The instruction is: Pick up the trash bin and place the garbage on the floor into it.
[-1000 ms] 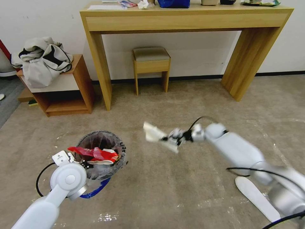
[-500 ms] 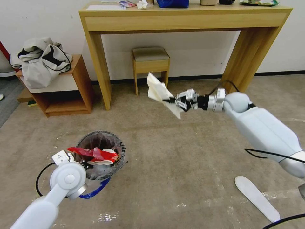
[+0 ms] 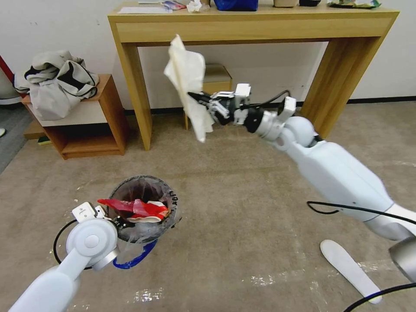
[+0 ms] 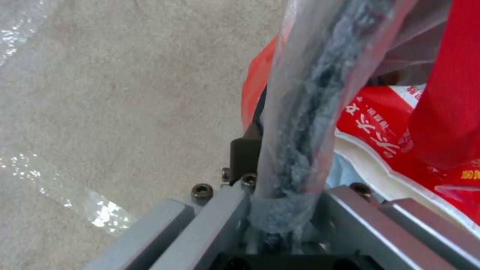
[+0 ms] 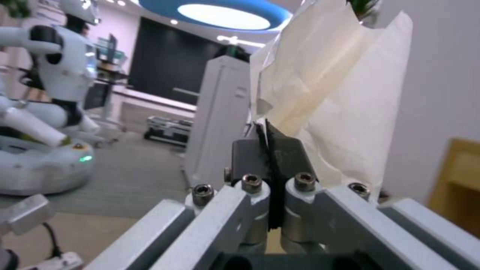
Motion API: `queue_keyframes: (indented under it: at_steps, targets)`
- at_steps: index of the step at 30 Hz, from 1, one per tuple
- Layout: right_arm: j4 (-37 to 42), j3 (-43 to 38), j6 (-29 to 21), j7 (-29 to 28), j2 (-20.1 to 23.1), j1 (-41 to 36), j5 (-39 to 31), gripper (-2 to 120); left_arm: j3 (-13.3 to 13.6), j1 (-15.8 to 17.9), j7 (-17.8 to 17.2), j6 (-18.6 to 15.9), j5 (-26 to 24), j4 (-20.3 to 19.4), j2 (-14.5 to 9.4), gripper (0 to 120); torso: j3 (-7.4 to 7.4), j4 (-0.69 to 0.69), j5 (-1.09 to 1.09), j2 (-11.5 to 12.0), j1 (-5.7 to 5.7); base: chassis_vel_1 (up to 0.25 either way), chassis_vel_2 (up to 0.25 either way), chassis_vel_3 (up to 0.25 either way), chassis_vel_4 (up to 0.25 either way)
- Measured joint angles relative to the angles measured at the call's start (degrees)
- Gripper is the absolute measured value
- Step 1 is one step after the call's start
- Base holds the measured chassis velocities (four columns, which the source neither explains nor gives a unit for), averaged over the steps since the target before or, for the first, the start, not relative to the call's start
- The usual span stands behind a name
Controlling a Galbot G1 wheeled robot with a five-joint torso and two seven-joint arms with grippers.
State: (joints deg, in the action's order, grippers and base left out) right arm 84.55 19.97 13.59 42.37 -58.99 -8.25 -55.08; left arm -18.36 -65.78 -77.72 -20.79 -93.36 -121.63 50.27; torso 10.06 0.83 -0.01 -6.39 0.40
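The right gripper is up in the air in front of the wooden table, and it pinches a big sheet of white paper tight between its fingers, so the paper hangs high above the floor. The trash bin is well apart from the table, nearer the robot and to its left, with red wrappers sitting inside it. The left gripper squeezes the bin's rim and its clear plastic bag and holds on.
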Motion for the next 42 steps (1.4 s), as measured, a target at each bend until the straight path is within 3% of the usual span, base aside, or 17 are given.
queue_keyframes:
  at_steps: [4, 7, 9, 19, 42]
  targets:
    - [-2.22, 2.62, 0.39, 0.19, -5.61, -0.99, 2.07, 0, 0.18, 0.05, 0.09, -0.06, -0.4, -0.07, 0.3, 0, 0.0, -0.01, 0.0, 0.0, 0.0, 0.0, 0.0, 0.0, 0.0]
    - [-2.71, 3.04, 0.49, 0.3, -7.04, -1.3, 2.58, 0, 0.19, 0.06, 0.1, -0.07, -0.43, -0.08, 0.33, 0, 0.0, -0.02, 0.0, 0.0, 0.0, 0.0, 0.0, 0.0, 0.0]
    - [-4.39, 4.46, 0.88, 0.49, -11.33, -2.66, 4.31, 0, 0.2, 0.1, 0.15, -0.1, -0.66, -0.08, 0.44, 0, 0.0, -0.03, 0.0, 0.0, 0.0, 0.0, 0.0, 0.0, 0.0]
    - [-10.37, 6.0, 2.14, 2.51, -17.53, -6.89, 9.16, 0, 0.17, 0.0, 0.06, -0.13, -1.22, -0.5, 0.48, 0, 0.0, -0.01, 0.0, 0.0, 0.0, 0.0, 0.0, 0.0, 0.0]
    - [-21.38, 7.15, 5.24, 5.27, -21.38, -11.53, 17.01, 0, -0.69, -1.07, -0.45, -0.13, -1.52, -3.04, 0.06, 0, 0.0, -0.01, 0.01, 0.0, 0.0, 0.0, 0.0, 0.0, 0.0]
